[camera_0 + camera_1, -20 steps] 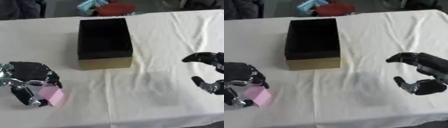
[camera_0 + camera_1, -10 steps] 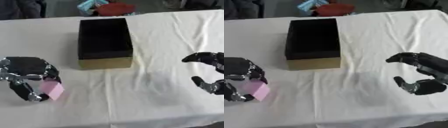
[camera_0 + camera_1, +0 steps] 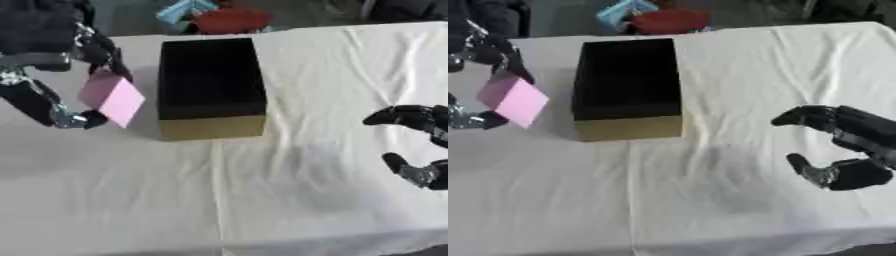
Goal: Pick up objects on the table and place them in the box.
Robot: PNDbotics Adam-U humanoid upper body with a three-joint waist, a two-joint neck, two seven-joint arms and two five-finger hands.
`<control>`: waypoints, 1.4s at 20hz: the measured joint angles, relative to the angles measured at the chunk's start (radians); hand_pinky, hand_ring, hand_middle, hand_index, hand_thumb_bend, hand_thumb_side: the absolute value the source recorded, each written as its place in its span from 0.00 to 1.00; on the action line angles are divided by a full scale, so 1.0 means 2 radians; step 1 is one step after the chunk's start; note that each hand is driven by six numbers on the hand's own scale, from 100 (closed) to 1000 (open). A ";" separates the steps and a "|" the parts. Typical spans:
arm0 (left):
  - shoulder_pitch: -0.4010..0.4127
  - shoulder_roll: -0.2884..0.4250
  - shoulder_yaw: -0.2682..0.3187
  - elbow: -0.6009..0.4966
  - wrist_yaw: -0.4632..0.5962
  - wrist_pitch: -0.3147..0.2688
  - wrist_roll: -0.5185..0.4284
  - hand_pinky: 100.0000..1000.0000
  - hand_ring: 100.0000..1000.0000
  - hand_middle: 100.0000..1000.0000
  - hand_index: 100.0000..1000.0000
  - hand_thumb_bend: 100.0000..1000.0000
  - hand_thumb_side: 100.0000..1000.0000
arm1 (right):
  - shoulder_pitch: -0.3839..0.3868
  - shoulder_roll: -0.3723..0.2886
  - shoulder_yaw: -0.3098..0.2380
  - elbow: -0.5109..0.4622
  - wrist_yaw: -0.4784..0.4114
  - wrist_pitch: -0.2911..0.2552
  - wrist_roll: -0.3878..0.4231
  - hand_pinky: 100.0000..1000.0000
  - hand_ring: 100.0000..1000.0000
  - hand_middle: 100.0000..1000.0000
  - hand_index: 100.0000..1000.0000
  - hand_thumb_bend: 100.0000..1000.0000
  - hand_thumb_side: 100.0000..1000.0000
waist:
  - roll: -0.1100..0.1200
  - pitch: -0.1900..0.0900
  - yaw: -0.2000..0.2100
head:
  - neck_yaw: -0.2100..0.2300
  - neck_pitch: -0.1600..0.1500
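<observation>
Left hand point(image 3: 52, 55) up at the view's left, fingers and thumb pinched on a pink block point(image 3: 111, 97). Block is tilted on a corner, clear of the table, just beside the box's left wall, not yet over the opening.

Box point(image 3: 210, 80) sits mid-table on the white tablecloth point(image 3: 262, 200): black inside, tan front wall facing the robot, open top. Interior reads as plain black; can't make out anything in it. No label or writing readable on the box or the block.

Right hand point(image 3: 842, 147) at the right edge, low over the cloth, well apart from the box. Fingers and thumb curled into a C with a gap between them, holding nothing, touching nothing that shows.

Past the far table edge, behind the box: a red round thing point(image 3: 232, 20) and a light blue thing point(image 3: 179, 10) next to it; can't tell what either one is.
</observation>
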 measured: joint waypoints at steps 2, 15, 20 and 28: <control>-0.027 -0.026 -0.004 0.030 -0.001 0.001 -0.001 0.51 0.41 0.40 0.58 0.00 0.18 | 0.000 0.000 0.000 0.000 0.000 0.000 0.000 0.80 0.82 0.81 0.93 0.00 0.65 | -0.001 0.000 0.000 | 0.000 0.000; -0.101 -0.181 0.009 0.267 -0.197 -0.046 0.046 0.54 0.45 0.44 0.61 0.16 0.22 | -0.010 0.002 0.009 0.000 -0.007 0.004 0.004 0.80 0.82 0.81 0.93 0.00 0.65 | 0.000 0.004 -0.023 | 0.007 0.000; -0.107 -0.212 0.017 0.311 -0.290 -0.069 0.069 0.59 0.49 0.48 0.65 0.24 0.27 | -0.018 0.005 0.012 0.000 -0.012 0.006 0.006 0.80 0.82 0.81 0.93 0.00 0.64 | 0.001 0.007 -0.031 | 0.013 0.000; -0.106 -0.243 0.010 0.349 -0.422 -0.093 0.093 0.68 0.63 0.64 0.80 0.47 0.40 | -0.019 0.008 0.013 0.000 -0.016 0.010 0.010 0.80 0.82 0.81 0.93 0.00 0.65 | 0.001 0.009 -0.037 | 0.018 0.000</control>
